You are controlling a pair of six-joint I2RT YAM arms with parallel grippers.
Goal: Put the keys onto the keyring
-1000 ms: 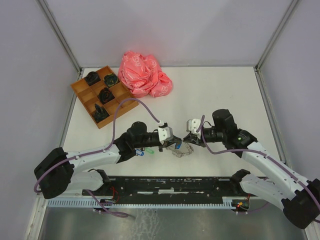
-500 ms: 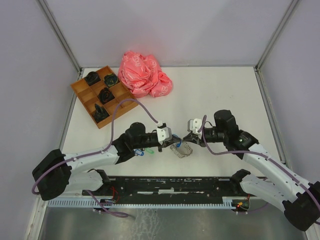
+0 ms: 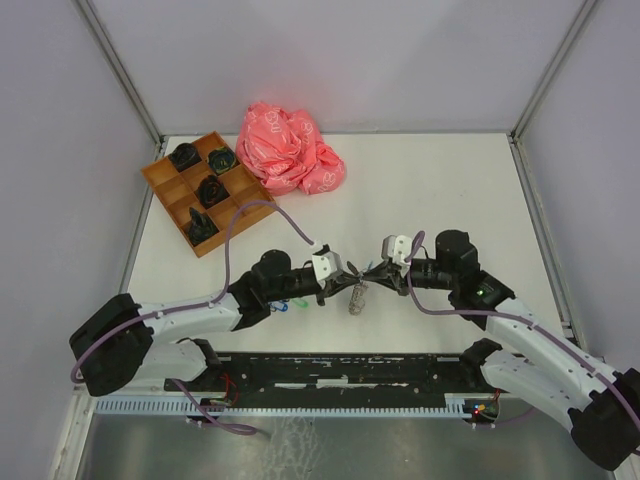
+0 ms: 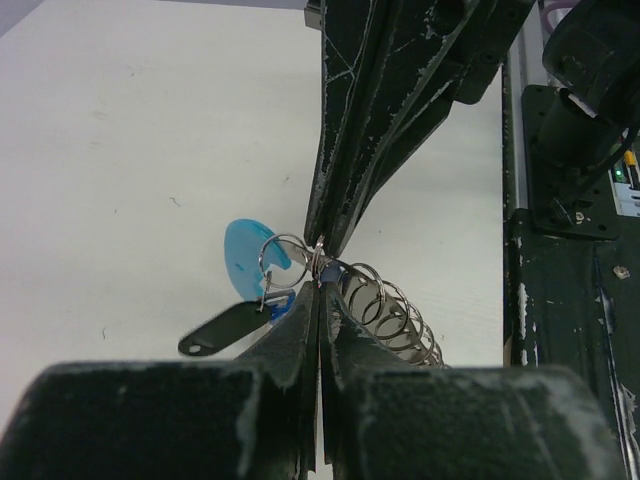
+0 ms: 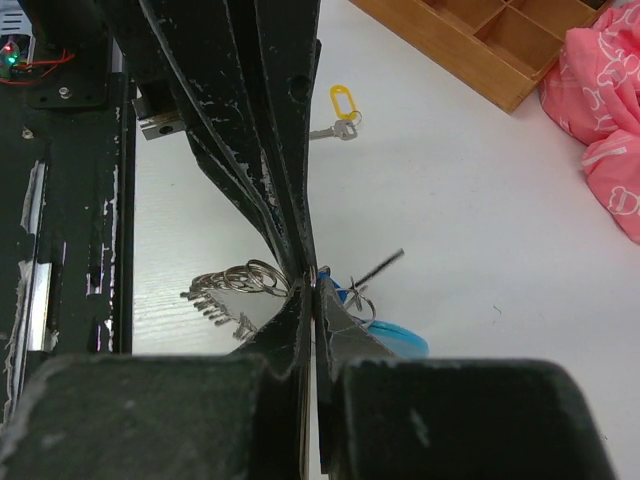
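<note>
My left gripper [image 3: 353, 279] and right gripper [image 3: 367, 276] meet tip to tip near the table's front middle, both shut on the keyring [image 3: 357, 296]. It hangs below them as a narrow bunch. In the left wrist view my left gripper [image 4: 320, 268] pinches it where the silver loops [image 4: 392, 312] join the light blue segment [image 4: 244, 262]. A black-tagged key [image 4: 224, 328] dangles from a small ring there. In the right wrist view my right gripper [image 5: 311, 285] clamps the same spot, the loops [image 5: 234, 281] to its left. A yellow-tagged key [image 5: 341, 108] lies on the table. Blue and green tagged keys [image 3: 287, 303] lie under my left arm.
A wooden compartment tray [image 3: 175, 205] with dark items stands at the back left. A crumpled pink bag [image 3: 288, 148] lies behind the middle. The black base rail [image 3: 350, 370] runs along the near edge.
The grippers have drawn together over the keyring and the right one has shut on it. The keyring, spread on the table before, now hangs bunched between the tips.
</note>
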